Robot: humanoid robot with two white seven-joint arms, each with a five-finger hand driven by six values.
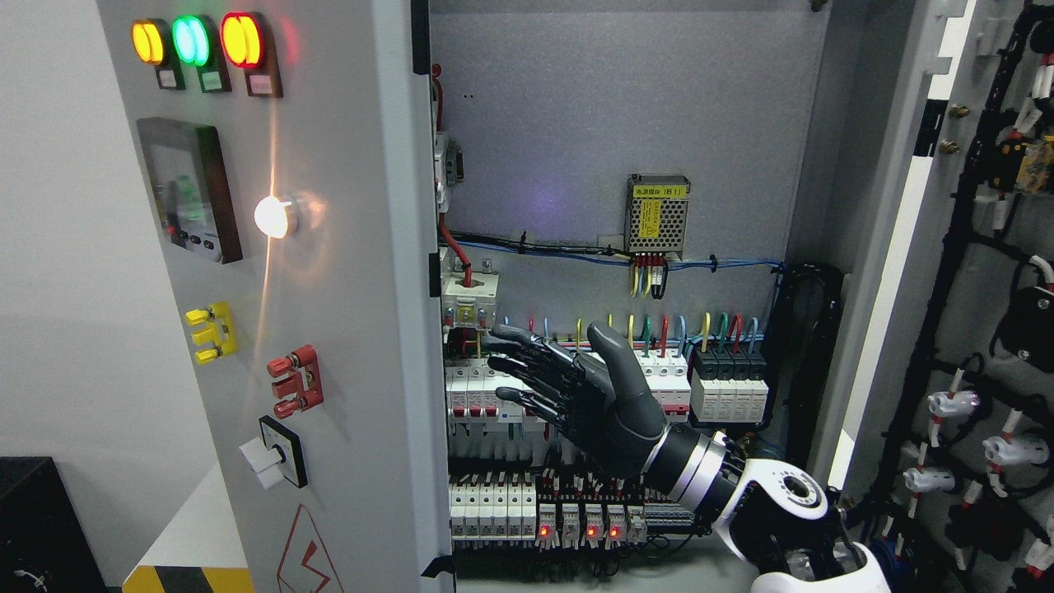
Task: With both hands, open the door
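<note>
Right hand [576,395] — fingers [527,362] spread, holding nothing — before the breakers [486,403], beside the left door [329,329].

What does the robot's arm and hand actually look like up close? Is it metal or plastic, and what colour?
Only the right hand shows. It is dark grey to black, shaped like a human hand, with a smooth thumb and segmented, jointed fingers. The wrist has silver and white rings, and the forearm is glossy white shell with black joints and a round black cap. The material cannot be told for certain.

Occlusions, cabinet interior
right hand [576,387] covers some breakers [473,399]; power supply [657,212] label unreadable; right door [980,247] cropped.
</note>
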